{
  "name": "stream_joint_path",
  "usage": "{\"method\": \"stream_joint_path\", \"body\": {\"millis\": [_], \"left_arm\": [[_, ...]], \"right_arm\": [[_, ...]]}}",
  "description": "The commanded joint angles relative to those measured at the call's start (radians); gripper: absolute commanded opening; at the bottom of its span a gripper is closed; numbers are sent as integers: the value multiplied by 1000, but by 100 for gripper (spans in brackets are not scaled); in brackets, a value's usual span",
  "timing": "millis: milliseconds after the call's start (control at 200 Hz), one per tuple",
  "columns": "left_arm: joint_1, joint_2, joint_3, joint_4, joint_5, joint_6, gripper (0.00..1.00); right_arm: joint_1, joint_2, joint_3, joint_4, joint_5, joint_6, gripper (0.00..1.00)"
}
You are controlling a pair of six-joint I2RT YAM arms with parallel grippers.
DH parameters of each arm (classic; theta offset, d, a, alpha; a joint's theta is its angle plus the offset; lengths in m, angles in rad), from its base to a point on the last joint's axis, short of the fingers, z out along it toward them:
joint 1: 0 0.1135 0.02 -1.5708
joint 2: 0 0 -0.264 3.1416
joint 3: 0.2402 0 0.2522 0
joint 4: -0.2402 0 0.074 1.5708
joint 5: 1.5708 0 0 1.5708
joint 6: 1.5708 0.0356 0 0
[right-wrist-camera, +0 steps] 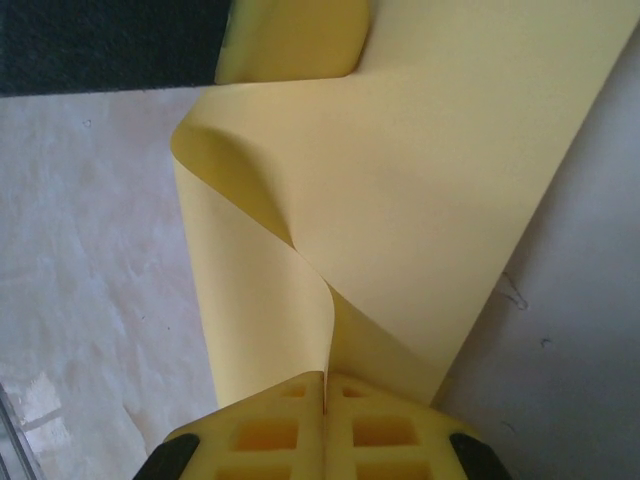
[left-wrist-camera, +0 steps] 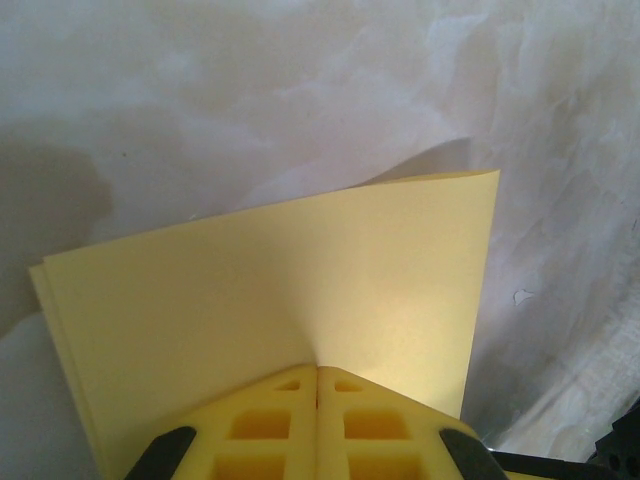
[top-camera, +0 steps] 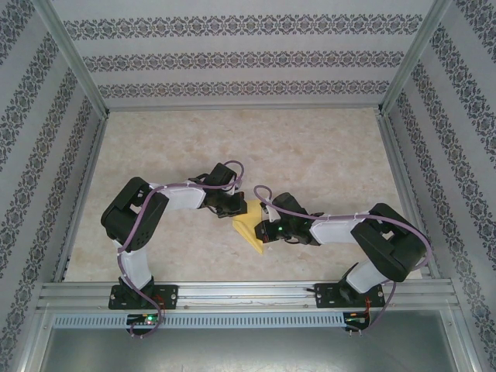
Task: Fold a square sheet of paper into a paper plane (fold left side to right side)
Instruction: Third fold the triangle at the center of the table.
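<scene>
Patterned walls [top-camera: 232, 58] are seen closing three sides beyond the aluminium rail [top-camera: 248, 293].

The marbled table [top-camera: 310, 147] is bounded by metal framing. Wide bare room is left between the far wall and the arms, and less is left toward the rail.

The left arm [top-camera: 136, 225] and right arm [top-camera: 387, 244] are bolted at the rail's two ends and bent inward over its middle.

The square sheet of paper [top-camera: 249, 231] is found just beyond the rail's middle, part-folded. In the left wrist view [left-wrist-camera: 300, 290] two layers are seen slightly offset at one side, and a far corner is raised off the table. In the right wrist view [right-wrist-camera: 430, 180] one layer is curled over.

The left gripper [left-wrist-camera: 317, 372] is pressed together, pinching the sheet's near edge.

The right gripper [right-wrist-camera: 326, 378] is likewise clamped on the sheet.

A green light [top-camera: 147, 318] is lit just below the rail.
</scene>
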State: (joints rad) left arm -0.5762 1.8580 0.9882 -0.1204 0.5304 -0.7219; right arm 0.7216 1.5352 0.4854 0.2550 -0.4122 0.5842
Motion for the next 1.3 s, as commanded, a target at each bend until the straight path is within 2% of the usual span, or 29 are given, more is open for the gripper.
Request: {"method": "stream_joint_path", "body": {"millis": [0,290,1294], "left_arm": [[-22,48,-13,-87,-51,5,0],[-22,50,-22,-85,-56,3,0],[-22,51,-26,-78,-56,-2,0]], "right_arm": [[-11,10,16,-19,6,-20,0],[-10,-51,37,-65,-8,-43,0],[17,32,52,-53,-14,-40,0]]}}
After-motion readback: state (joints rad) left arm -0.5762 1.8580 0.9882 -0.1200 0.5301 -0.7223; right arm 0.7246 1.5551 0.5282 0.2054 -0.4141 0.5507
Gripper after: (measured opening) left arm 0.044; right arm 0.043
